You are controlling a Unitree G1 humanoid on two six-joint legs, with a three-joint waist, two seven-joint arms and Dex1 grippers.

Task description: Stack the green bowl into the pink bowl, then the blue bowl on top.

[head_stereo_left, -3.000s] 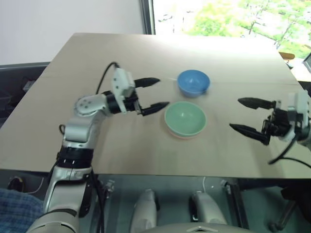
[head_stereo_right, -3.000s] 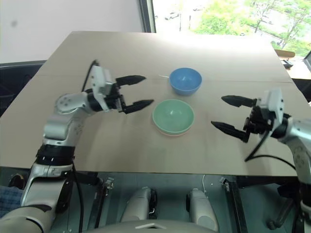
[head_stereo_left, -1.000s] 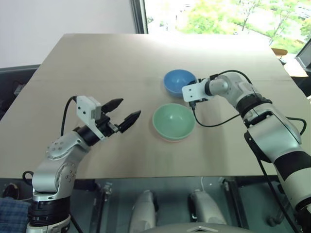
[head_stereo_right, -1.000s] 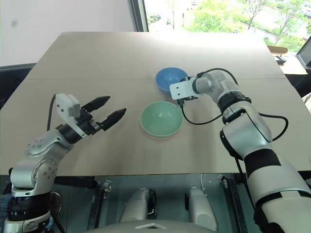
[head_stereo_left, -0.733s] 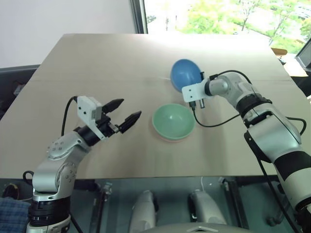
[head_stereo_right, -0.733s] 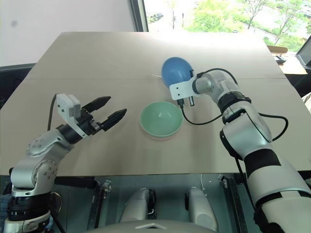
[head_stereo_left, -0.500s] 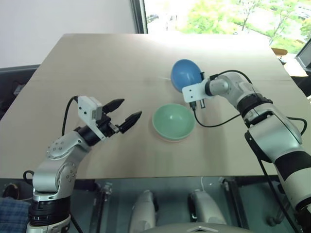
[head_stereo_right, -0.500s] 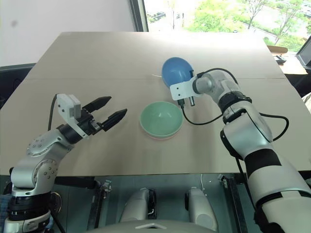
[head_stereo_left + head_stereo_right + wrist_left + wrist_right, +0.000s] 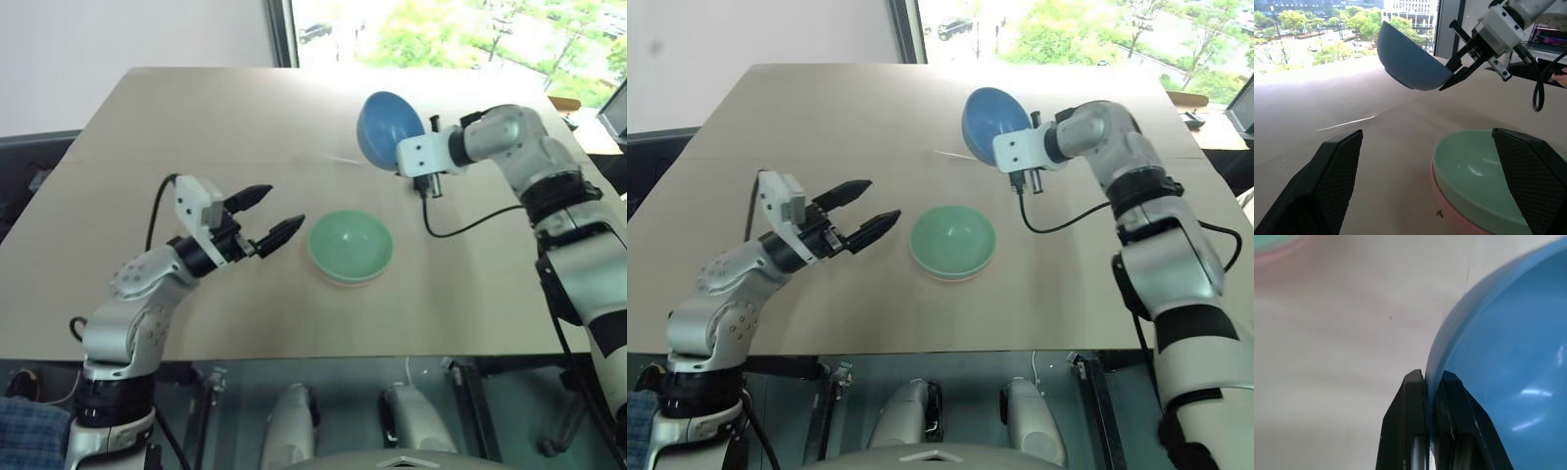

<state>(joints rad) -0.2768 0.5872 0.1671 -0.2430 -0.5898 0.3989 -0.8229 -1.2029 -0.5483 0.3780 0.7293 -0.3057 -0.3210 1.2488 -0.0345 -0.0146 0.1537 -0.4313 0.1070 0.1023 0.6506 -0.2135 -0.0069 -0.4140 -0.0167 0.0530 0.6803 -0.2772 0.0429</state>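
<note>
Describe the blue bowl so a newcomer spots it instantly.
Start at the wooden table, then its far side near the window. The blue bowl hangs tilted above it, its rim pinched by the right gripper. The green bowl rests nested in the pink bowl.

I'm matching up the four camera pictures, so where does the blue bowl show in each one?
Left eye view: blue bowl upper centre-right, tilted, lifted off the table.
Right eye view: upper centre, at the right tool.
Left wrist view: upper middle, above the table.
Right wrist view: on the right, rim pinched.
Shared landmark: the green bowl, nested in the pink bowl.
</note>
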